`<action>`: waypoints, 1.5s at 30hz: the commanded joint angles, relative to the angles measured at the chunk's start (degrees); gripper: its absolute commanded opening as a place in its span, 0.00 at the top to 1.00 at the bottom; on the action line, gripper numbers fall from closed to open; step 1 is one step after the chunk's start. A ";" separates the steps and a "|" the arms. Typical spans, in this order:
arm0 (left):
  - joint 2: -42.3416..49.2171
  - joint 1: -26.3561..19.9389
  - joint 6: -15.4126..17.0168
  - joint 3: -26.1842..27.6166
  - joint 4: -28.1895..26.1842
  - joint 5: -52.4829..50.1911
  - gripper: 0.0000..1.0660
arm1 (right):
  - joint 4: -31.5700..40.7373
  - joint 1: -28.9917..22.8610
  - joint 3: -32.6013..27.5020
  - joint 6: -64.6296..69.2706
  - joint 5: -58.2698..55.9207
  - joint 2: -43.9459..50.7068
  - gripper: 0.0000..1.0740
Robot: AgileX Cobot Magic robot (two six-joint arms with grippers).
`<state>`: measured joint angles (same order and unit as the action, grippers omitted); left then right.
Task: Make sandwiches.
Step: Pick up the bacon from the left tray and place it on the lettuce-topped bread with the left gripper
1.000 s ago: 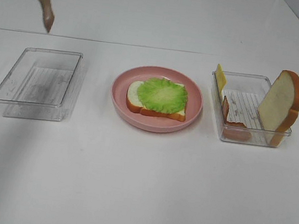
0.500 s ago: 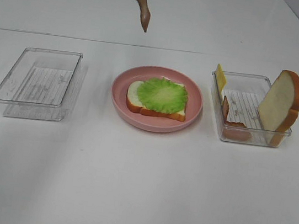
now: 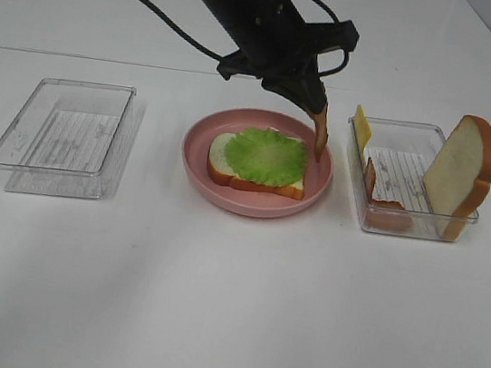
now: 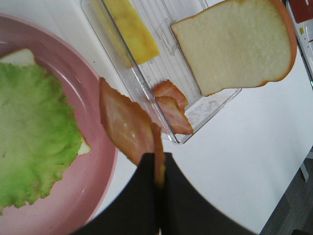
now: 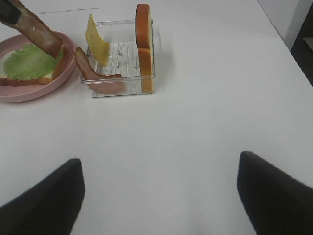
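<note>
- Hanging from the left gripper (image 3: 314, 105) is a brown bacon strip (image 3: 320, 135), pinched at its upper end between jaws closed tight on it; the strip points steeply down
- The strip's lower end sits over the side of the pink plate (image 3: 252, 205) that faces the worktop's right edge, just beside the lettuce (image 3: 268, 155); whether it touches the plate or the leaf cannot be told
- The plate stands midway between the worktop's (image 3: 228, 310) left and right edges, nearer the far edge than the near one
- On it lies a bread slice (image 3: 220, 158), white with an orange-brown crust, flat, with the ruffled green lettuce spread on top and covering most of it
- Toward the right edge, near the plate but apart from it, stands the right tray (image 3: 404, 226), of clear plastic
- Inside it the second bread slice (image 3: 460, 173) stands on edge against the wall facing the right edge
- The yellow cheese (image 3: 362, 125) leans at the tray's far corner on the plate side, and the spare bacon (image 3: 381, 198) lies curled along the plate-side wall down to the near corner
- The left tray (image 3: 60, 135), also clear, stands toward the left edge, well apart from the plate
- The right gripper (image 5: 159, 161) shows only in its own wrist view, jaws spread wide with nothing between them, above bare worktop closer to the near edge than the right tray
</note>
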<state>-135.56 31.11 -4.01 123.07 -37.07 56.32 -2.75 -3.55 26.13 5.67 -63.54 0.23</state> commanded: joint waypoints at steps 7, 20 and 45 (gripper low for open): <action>-2.86 0.34 -1.03 0.34 -0.52 -1.55 1.00 | -0.34 -0.11 -0.11 0.29 0.57 1.78 0.26; -3.38 0.34 -4.30 0.34 12.72 -1.72 1.00 | -0.34 -0.11 -0.11 0.29 0.57 1.78 0.26; -3.38 0.34 -0.17 0.34 25.50 -1.26 0.89 | -0.34 -0.11 -0.11 0.29 0.57 1.78 0.26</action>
<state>-139.06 31.34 -4.87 123.07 -11.52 55.23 -2.75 -3.55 26.13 5.67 -63.54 0.23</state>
